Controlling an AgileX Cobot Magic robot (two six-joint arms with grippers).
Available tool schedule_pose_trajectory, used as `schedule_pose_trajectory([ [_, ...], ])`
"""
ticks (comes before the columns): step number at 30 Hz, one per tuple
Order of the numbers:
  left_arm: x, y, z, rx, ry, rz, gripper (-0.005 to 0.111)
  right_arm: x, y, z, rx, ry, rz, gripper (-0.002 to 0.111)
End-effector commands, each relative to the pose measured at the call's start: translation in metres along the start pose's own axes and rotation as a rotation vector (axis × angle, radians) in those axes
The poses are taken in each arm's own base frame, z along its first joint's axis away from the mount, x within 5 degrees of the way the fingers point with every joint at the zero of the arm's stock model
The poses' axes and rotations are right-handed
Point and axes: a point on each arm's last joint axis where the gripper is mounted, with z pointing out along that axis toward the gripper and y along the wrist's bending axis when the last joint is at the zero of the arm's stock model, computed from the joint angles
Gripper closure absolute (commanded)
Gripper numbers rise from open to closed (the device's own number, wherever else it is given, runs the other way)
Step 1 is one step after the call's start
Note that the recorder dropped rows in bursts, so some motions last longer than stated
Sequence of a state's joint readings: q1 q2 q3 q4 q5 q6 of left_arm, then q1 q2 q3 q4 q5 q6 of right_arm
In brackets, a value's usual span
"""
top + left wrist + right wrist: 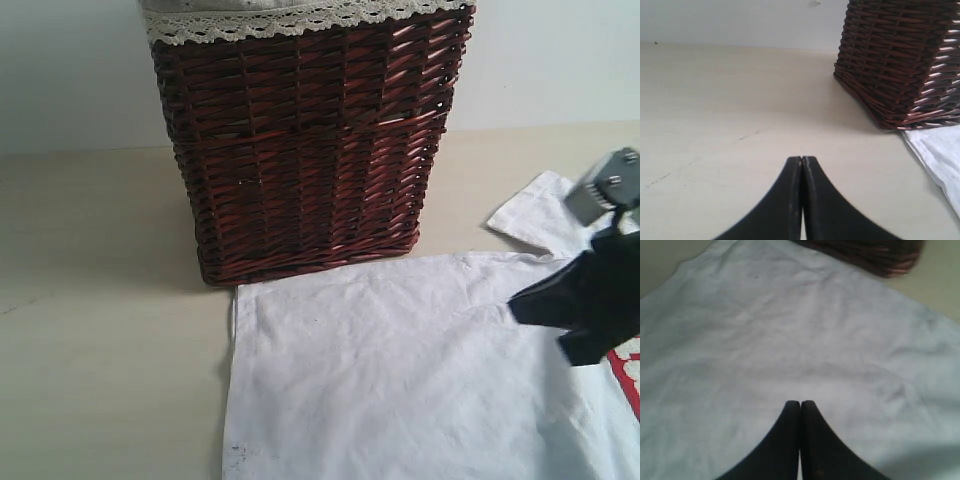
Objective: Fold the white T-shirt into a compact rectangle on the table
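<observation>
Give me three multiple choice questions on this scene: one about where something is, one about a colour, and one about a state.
1. Where does the white T-shirt lie relative to the wicker basket?
A. Inside it
B. Flat on the table, just in front of it
C. Draped over its rim

2. What colour is the basket's weave?
A. Dark reddish brown
B. Blue
C. Yellow

3. How do the jaws of the left gripper stand?
A. Wide open
B. Shut, with nothing between them
C. Shut on the shirt

Answers:
1 B, the shirt spreads over the tabletop at the basket's foot.
2 A, the exterior view shows dark reddish-brown wicker.
3 B, the jaws meet over bare table.
</observation>
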State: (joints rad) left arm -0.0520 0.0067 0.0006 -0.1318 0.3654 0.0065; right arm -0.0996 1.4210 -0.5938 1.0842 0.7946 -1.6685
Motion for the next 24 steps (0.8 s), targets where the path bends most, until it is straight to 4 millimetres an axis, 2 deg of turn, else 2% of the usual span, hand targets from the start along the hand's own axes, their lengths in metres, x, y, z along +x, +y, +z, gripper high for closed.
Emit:
schedule_pose_trajectory([
  [1, -0.001, -0.001, -0.001, 0.01, -0.011, 0.001, 0.107, -0.018, 0.028, 0.05, -0.058, 0.111, -0.023, 0.108],
  [5, -0.001, -0.001, -0.001, 0.01, -0.011, 0.001, 0.107, -0.025, 0.049, 0.09, -0.136, 0.246, 0.012, 0.108],
  [10, -0.001, -0.001, -0.001, 0.01, -0.011, 0.001, 0.107, -0.027, 0.062, 0.135, -0.191, 0.41, 0.067, 0.108],
  [19, -0.001, -0.001, -0.001, 0.01, -0.011, 0.001, 0.107, -0.045, 0.082, 0.179, -0.254, 0.475, 0.075, 0.108],
  [24, -0.001, -0.001, -0.001, 0.01, -0.011, 0.001, 0.107, -0.051, 0.101, 0.204, -0.303, 0.524, 0.079, 0.108],
])
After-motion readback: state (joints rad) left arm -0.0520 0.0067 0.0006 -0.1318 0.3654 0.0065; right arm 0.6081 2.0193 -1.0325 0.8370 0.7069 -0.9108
